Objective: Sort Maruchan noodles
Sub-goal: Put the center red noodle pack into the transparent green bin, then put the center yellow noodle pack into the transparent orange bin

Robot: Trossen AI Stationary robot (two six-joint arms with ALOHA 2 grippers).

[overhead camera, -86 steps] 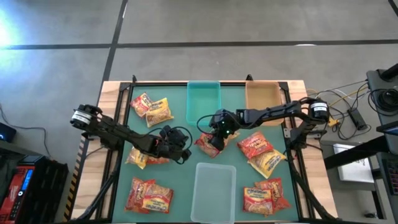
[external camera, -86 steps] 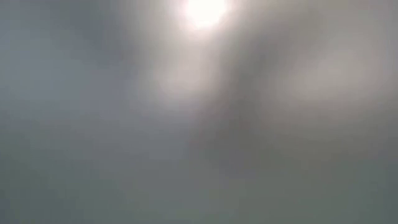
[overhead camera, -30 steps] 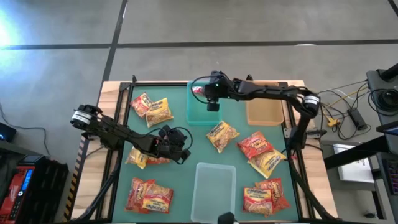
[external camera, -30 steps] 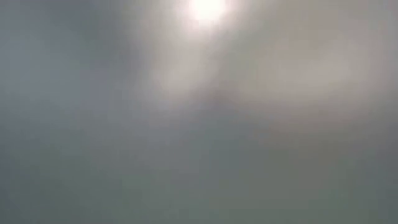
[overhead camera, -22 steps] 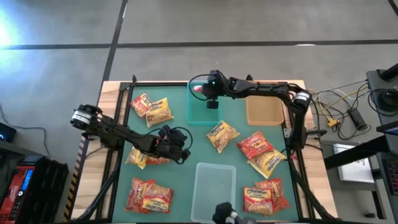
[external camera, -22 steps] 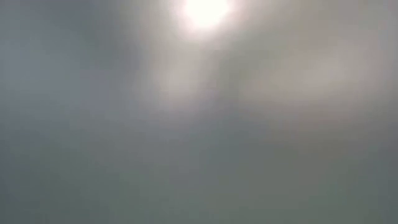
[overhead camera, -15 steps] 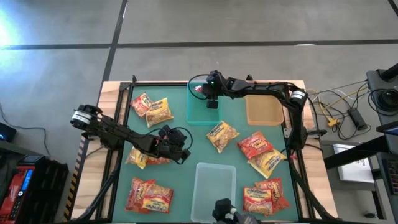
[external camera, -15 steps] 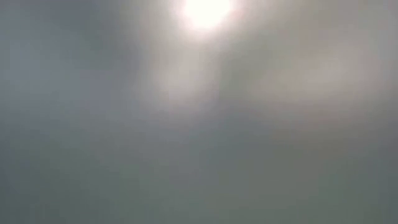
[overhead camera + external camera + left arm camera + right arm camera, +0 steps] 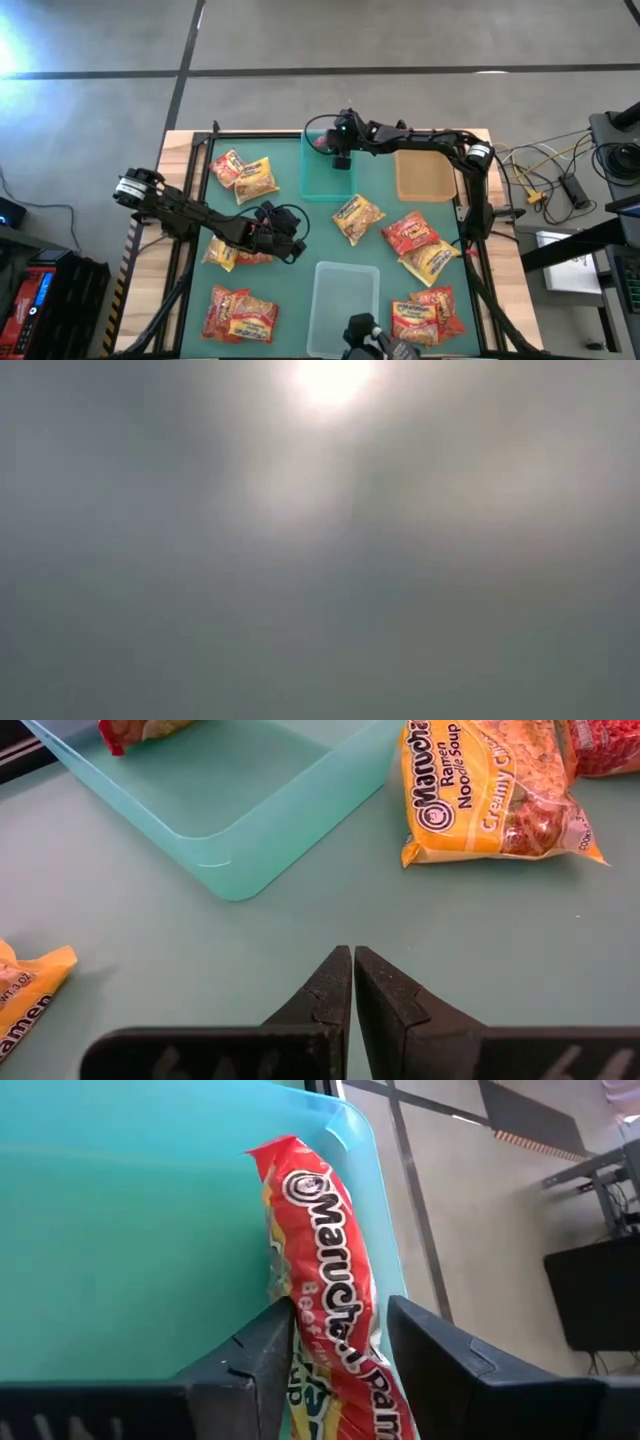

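Clearly we are early in the sort. Our right gripper (image 9: 335,1355) hangs inside the teal bin (image 9: 327,178), its jaws parted around a red Maruchan packet (image 9: 322,1280) that stands on edge against the bin wall; whether it is still pinched or already let go we cannot tell. Our left gripper (image 9: 353,982) waits closed, low over the bench (image 9: 300,225). The other packets (image 9: 356,217) lie scattered beyond both grippers, and the tan bin (image 9: 424,178) and clear bin (image 9: 344,295) hold nothing.
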